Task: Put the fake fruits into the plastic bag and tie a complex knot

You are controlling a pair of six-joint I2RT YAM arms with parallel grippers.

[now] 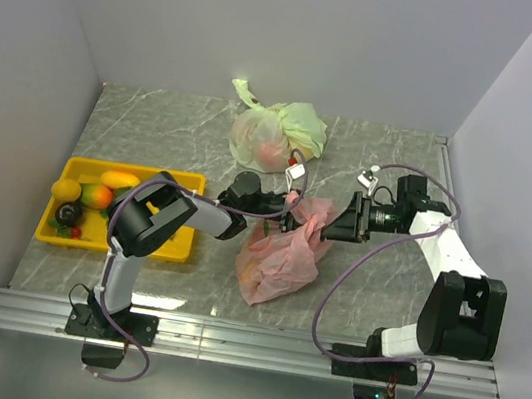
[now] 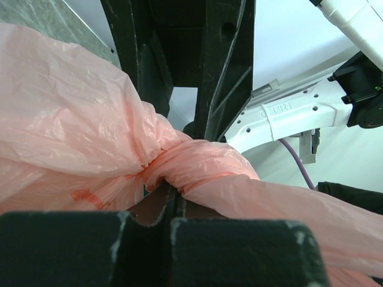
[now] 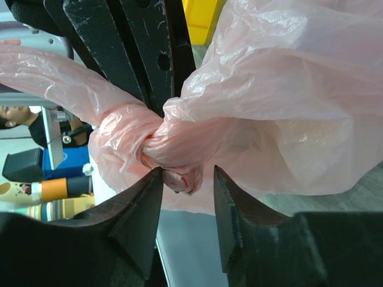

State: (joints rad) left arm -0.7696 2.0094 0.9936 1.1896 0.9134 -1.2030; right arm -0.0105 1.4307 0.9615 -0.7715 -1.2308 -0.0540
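The pink plastic bag (image 1: 282, 255) lies mid-table with its handles twisted into a knot (image 2: 191, 162), which also shows in the right wrist view (image 3: 149, 143). My left gripper (image 1: 290, 220) (image 2: 175, 200) is shut on a pink handle strand just below the knot. My right gripper (image 1: 330, 228) (image 3: 187, 179) is open, its jaws either side of the knot's short tail (image 3: 179, 179), which touches the left fingertip. Fake fruits (image 1: 97, 195) lie in the yellow tray (image 1: 173, 246): orange-yellow ones and a dark one (image 1: 67, 214). What is in the bag is hard to make out.
A pale green-and-white knotted bag (image 1: 279, 133) sits at the back centre, close behind the grippers. The yellow tray stands at the left beside the left arm's elbow (image 1: 146, 221). White walls close in the table on three sides.
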